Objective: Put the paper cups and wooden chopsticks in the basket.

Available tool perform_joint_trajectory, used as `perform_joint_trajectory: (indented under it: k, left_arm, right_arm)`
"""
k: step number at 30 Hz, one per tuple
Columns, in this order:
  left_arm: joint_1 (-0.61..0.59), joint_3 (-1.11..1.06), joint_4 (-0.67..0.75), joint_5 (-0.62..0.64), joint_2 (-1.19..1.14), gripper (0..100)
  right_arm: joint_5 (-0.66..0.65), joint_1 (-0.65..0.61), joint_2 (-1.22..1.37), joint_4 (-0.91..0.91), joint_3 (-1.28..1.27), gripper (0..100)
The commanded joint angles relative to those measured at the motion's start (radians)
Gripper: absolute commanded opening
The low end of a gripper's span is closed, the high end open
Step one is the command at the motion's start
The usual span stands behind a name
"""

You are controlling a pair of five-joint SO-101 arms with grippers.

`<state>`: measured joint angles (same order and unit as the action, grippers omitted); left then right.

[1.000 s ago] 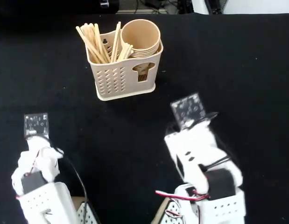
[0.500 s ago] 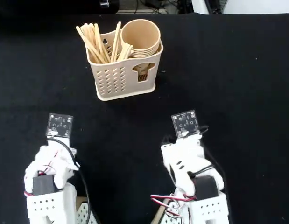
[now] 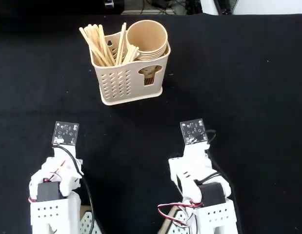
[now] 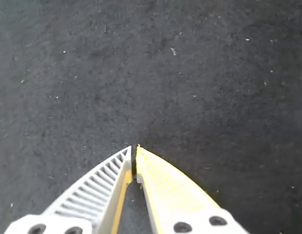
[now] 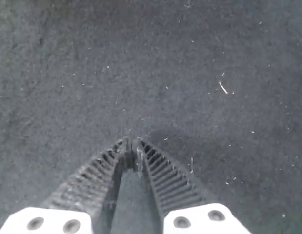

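Nearest, the left pincer [image 4: 135, 148] and right pincer [image 5: 131, 144] were each pressed together on nothing, low over the black table [image 3: 238, 73]. Farther off, the basket [image 3: 122, 83] held the paper cups [image 3: 147, 36] and wooden chopsticks [image 3: 99, 46]. The task looked finished, so no further pick seemed needed.

Left end effector [image 4: 135, 149] and right end effector [image 5: 132, 143] are both closed, empty.
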<state>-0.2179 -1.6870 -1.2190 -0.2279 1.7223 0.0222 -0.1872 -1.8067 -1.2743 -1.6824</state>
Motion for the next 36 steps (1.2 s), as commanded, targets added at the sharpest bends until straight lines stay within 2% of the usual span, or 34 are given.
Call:
perform_joint_trajectory:
  k: [1,8,13,36]
  left_arm:
    - [-0.013,-0.012,0.0,0.005,0.005,3]
    - [-0.01,-0.013,-0.003,0.005,0.009,3]
    - [0.018,-0.012,-0.061,0.006,0.118,3]
    - [0.01,-0.012,-0.058,0.005,0.104,3]
  right_arm:
    - [0.003,0.009,-0.038,-0.005,-0.004,1.5]
    - [0.002,0.048,-0.044,-0.005,-0.004,1.5]
    - [0.002,0.049,-0.077,-0.005,-0.002,1.5]
    - [0.002,0.077,-0.074,-0.025,-0.002,1.5]
